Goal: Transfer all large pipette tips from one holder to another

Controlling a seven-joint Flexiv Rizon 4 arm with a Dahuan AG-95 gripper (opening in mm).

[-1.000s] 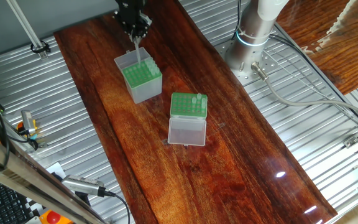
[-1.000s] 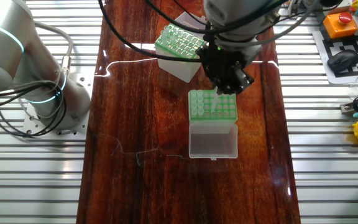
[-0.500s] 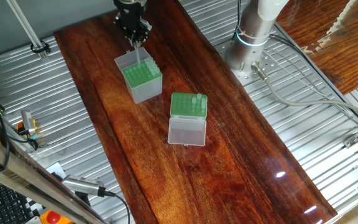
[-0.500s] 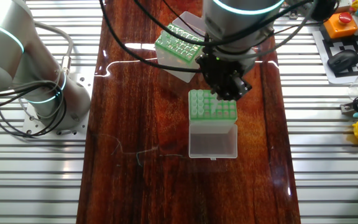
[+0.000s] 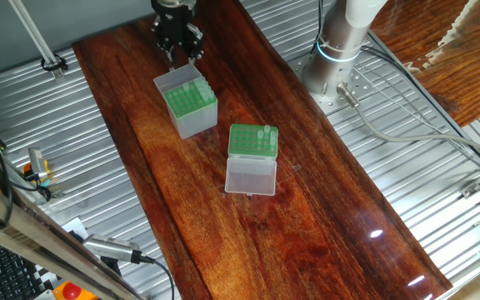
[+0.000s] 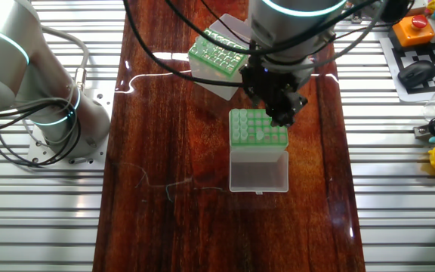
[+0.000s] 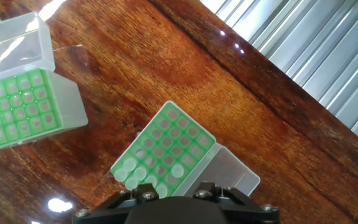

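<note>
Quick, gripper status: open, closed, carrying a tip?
Gripper: open. It hangs above the grey-sided box; its fingertips are apart, and no pipette tip is visible between them.

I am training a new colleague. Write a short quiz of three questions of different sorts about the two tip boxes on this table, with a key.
1. True or false: the clear hinged lid of the whitish translucent box is shut.
2. Where do the whitish plastic pipette tips stand in that box's green rack? A) mostly along one edge; B) in every hole; C) nowhere.
3. How many boxes with green rack tops stand on the dark wooden table?

Key: 1. False, it lies open. 2. A. 3. Two: the whitish translucent box and the grey-sided box.
</note>
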